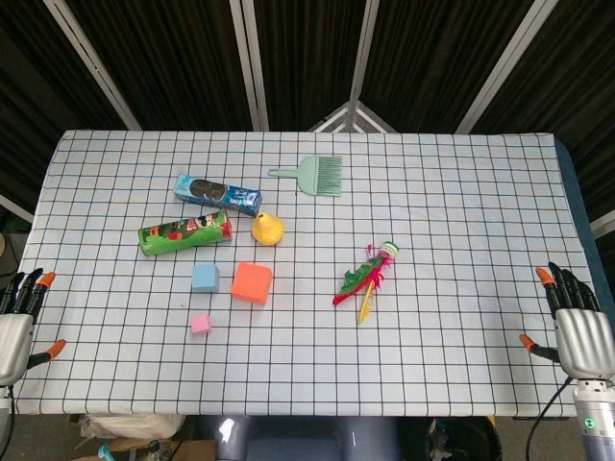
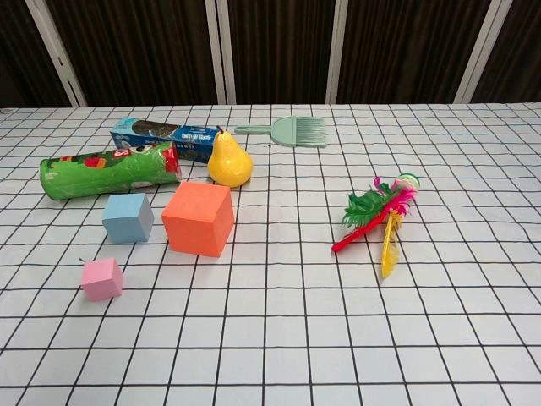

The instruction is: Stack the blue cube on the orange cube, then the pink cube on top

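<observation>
orange cube (image 2: pixel 199 218) sits on the checked tablecloth (image 2: pixel 279 338) with the blue cube (image 2: pixel 128 217) just beside it on its left, apart and unstacked; the small pink cube (image 2: pixel 102 279) lies nearer the robot, alone. behind them rest a green can (image 2: pixel 110 172) on its side, a blue biscuit pack (image 2: pixel 163 139), a yellow pear (image 2: pixel 229 161) — and a green brush (image 2: pixel 292 132) farther back. a feather toy (image 2: pixel 378 214) lies to the right. left hand (image 1: pixel 17 327) and right hand (image 1: pixel 579 327) hover at the table's near corners, fingers apart, holding nothing.

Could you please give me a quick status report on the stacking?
Left hand and right hand open, at table edges. Blue cube, orange cube, pink cube all unstacked. Nothing obstructing.
</observation>
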`<state>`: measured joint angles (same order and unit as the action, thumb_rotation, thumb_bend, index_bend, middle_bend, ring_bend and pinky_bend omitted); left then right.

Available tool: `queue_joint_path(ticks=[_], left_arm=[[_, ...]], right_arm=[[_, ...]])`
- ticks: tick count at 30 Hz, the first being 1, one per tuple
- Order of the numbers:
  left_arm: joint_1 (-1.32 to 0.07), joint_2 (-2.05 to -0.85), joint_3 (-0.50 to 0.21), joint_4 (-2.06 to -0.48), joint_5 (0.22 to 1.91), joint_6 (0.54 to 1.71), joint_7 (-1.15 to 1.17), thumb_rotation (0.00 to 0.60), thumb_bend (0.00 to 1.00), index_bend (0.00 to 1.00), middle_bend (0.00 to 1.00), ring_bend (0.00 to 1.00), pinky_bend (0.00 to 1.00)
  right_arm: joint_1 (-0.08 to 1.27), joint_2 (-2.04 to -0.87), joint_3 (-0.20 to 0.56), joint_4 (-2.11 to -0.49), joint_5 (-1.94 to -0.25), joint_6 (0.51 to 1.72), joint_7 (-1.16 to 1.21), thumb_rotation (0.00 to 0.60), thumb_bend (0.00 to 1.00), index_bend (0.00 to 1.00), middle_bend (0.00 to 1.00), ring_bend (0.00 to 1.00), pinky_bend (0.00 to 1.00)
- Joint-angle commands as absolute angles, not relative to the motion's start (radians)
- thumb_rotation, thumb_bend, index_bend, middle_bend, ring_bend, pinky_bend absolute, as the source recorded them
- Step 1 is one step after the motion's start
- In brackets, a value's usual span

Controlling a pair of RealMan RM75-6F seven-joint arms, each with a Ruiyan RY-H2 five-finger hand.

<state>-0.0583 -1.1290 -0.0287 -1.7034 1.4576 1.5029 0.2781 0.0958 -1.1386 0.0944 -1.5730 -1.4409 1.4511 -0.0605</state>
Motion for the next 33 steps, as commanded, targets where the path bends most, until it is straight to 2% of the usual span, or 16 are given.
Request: queue_joint_path(ticks=[1, 8, 24, 29, 33], left_arm=[[-0.056, -1.127, -0.027, -1.712, 1.453, 1.502, 0.281, 0.6, 0.15, 0.0, 0.04, 0.0, 0.15], [-0.052, -1.123, -0.035, -1.737, 1.421, 1.5, 0.308, 0.6, 0.15, 0.0, 0.04, 0.0, 0.16], [-0.058, -1.134, -0.019, -1.713, 1.482, 1.506, 0.283, 0.6, 0.15, 0.0, 0.04, 0.0, 0.18], [-0.083, -1.129, -0.009, -1.739, 1.49, 1.453, 0.285, 0.6, 0.15, 0.0, 0.04, 0.0, 0.18], [-0.144, -1.102, -0.033, -1.816, 1.455, 1.362, 0.331, 0.6, 0.15, 0.0, 0.06, 0.01, 0.21]], right_arm=[[0.094, -1.138, 0.092, -1.573, -1.447, 1.455, -0.06, 0.6, 0.07, 0.02, 0.02, 0.03, 0.14], [0.086, -1.135, 0.086, -1.58, -1.455, 1.468, -0.063, 0.6, 0.07, 0.02, 0.02, 0.03, 0.14], [0.076, -1.121, 0.079, -1.6, -1.453, 1.468, -0.055, 0.6, 0.07, 0.02, 0.02, 0.03, 0.14], [0.083, -1.115, 0.075, -1.602, -1.451, 1.447, -0.039, 0.6, 0.07, 0.02, 0.02, 0.03, 0.14], [0.09, -1.116, 0.073, -1.597, -1.455, 1.433, -0.032, 0.6, 0.07, 0.02, 0.02, 0.03, 0.14]])
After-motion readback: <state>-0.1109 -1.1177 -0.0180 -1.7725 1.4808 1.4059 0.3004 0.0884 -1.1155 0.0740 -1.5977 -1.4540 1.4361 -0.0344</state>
